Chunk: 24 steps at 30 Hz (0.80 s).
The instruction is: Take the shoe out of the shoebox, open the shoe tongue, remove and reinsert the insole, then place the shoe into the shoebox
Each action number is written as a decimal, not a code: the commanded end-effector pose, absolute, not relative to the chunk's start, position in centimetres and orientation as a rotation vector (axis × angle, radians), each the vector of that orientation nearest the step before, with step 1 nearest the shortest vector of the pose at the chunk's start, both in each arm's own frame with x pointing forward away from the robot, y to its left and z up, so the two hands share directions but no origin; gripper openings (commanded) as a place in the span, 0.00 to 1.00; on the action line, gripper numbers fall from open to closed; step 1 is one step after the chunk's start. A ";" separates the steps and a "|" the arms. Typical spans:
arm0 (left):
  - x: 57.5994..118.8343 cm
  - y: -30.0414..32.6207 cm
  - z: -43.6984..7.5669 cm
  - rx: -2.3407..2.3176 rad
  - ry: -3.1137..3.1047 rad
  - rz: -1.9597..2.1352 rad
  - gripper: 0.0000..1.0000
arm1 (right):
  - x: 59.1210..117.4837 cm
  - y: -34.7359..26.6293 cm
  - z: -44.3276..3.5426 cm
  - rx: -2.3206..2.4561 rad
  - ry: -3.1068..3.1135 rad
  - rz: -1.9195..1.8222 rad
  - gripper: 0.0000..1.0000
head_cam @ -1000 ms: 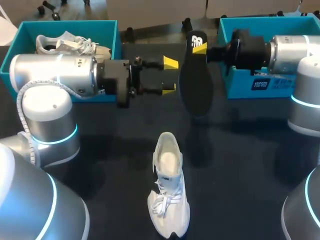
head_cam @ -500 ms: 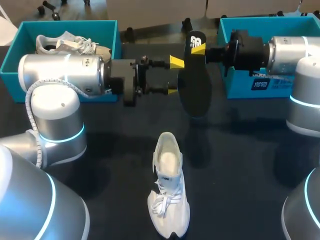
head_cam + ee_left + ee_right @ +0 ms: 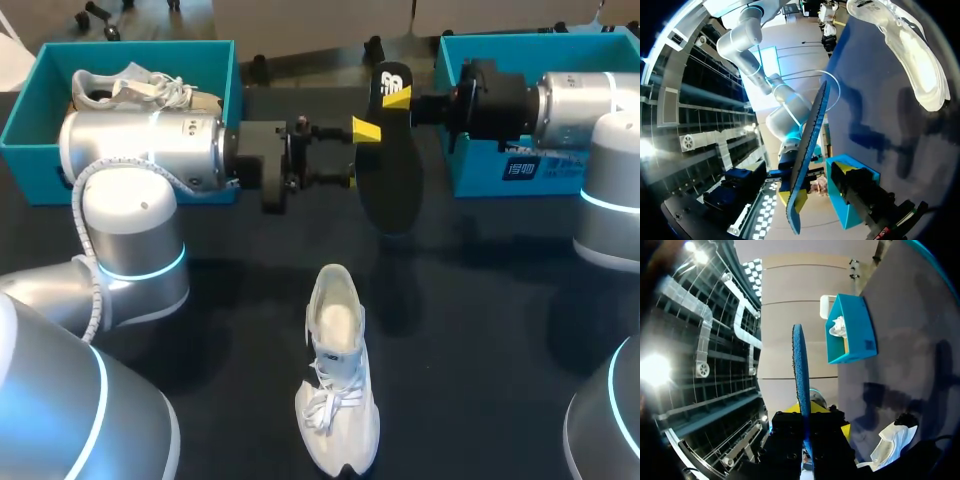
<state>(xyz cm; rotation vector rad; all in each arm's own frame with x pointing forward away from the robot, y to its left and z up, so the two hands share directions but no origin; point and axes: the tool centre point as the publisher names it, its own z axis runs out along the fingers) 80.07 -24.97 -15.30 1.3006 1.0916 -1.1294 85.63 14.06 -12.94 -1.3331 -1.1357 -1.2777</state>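
The black insole (image 3: 390, 170), blue underneath, hangs clamped in the right gripper (image 3: 400, 97); the left gripper (image 3: 358, 155) has its fingers apart beside it. Counted: 1 insole, 2 white shoes (image 3: 338, 400) (image 3: 130, 85), 2 teal shoeboxes (image 3: 215, 60) (image 3: 480, 170).

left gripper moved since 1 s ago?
Yes. In the head view the left gripper has shifted away from the left shoebox, toward the insole held in the right gripper.

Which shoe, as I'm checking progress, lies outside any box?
The white shoe alone on the dark table; the other shoe lies inside the left blue box.
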 end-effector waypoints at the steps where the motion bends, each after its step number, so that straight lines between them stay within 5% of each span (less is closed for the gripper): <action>1: 80.3 -25.6 -15.4 1.299 1.084 -1.127 0.76 | 85.7 14.2 -13.0 -1.333 -1.135 -1.279 0.00; 13: 80.3 -25.4 -14.1 1.284 1.064 -1.102 0.40 | 85.7 14.2 -13.0 -1.333 -1.135 -1.279 0.00; 24: 80.3 -25.7 -14.2 1.298 1.067 -1.099 0.31 | 85.7 14.2 -13.0 -1.333 -1.135 -1.279 0.00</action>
